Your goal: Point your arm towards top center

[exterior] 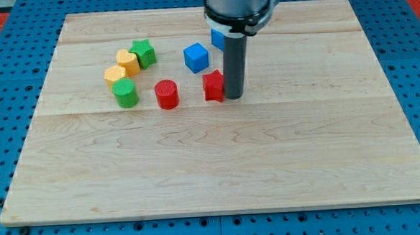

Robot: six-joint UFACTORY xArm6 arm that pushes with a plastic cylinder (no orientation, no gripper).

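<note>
At board centre, my tip (235, 96) touches the red star block (213, 85) | no gripper, nothing held | top centre lies beyond, blue cube (197, 57) nearby

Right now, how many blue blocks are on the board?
2. A blue cube sits left of the rod. A second blue block shows at the rod's upper left, partly hidden behind it. My tip is beside the red block.
</note>
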